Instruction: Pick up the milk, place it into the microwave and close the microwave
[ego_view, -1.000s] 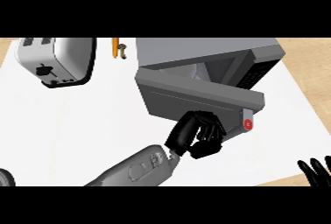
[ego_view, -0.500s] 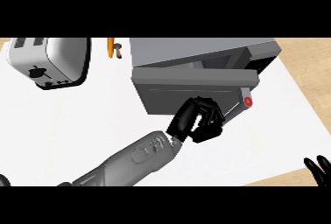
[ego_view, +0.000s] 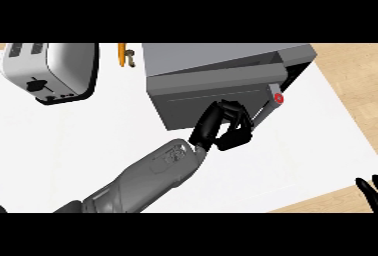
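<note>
Left hand (ego_view: 224, 127) against the microwave (ego_view: 214, 85) door, fingers curled (holding nothing visible), right hand (ego_view: 368, 190) fingers apart at lower right edge, toaster (ego_view: 52, 70) beside

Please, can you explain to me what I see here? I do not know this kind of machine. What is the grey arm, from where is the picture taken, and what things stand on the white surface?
The picture is taken from the robot's head, looking steeply down at a white counter. The grey arm coming up from the bottom is the robot's left forearm, ending in a black left hand with fingers and a thumb. Its fingers are curled against the grey door of the microwave, which is almost closed; a small gap shows at the right side, near the red end of the door handle. At the lower right edge, only the fingertips of the right hand show, resting. A toaster stands at the upper left, and a small orange thing lies beside it. No milk is visible; whether it is inside, I cannot tell.
</note>
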